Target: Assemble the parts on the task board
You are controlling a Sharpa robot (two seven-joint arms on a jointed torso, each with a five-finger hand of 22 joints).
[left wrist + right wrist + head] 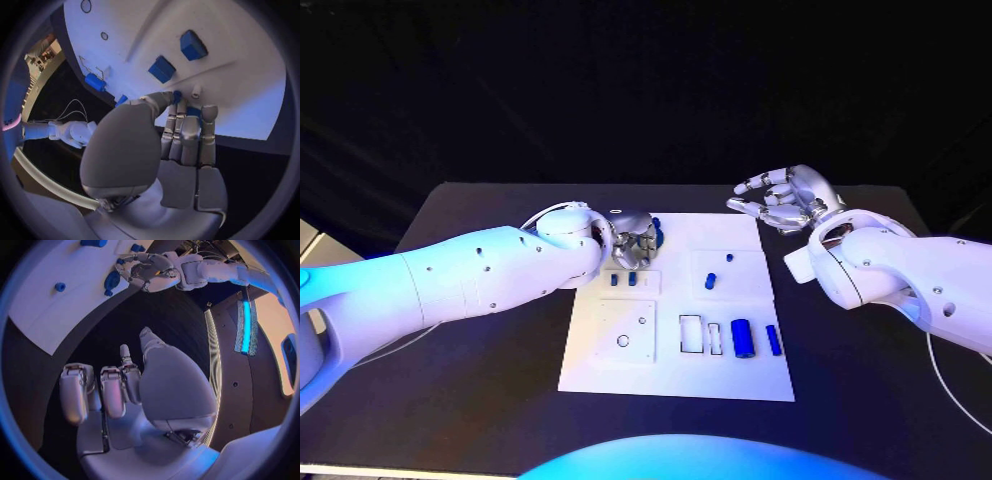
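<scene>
The white task board (675, 375) lies in the middle of the black table. My left hand (635, 243) hovers low over its far left corner, fingers curled but empty beside a blue part (656, 235); the left wrist view shows blue (193, 111) beyond those fingers (187, 131), on the board (244, 75). From the right wrist view the blue part (112, 281) lies outside the same hand's fingers. My right hand (783, 200) is raised off the board's far right corner, fingers loosely bent and apart, holding nothing.
Two small blue parts (622, 281) stand just in front of my left hand, and another blue piece (710, 281) sits mid-board. A blue cylinder (743, 340) and a thin blue bar (772, 338) lie near the front right, beside rectangular slots (691, 334).
</scene>
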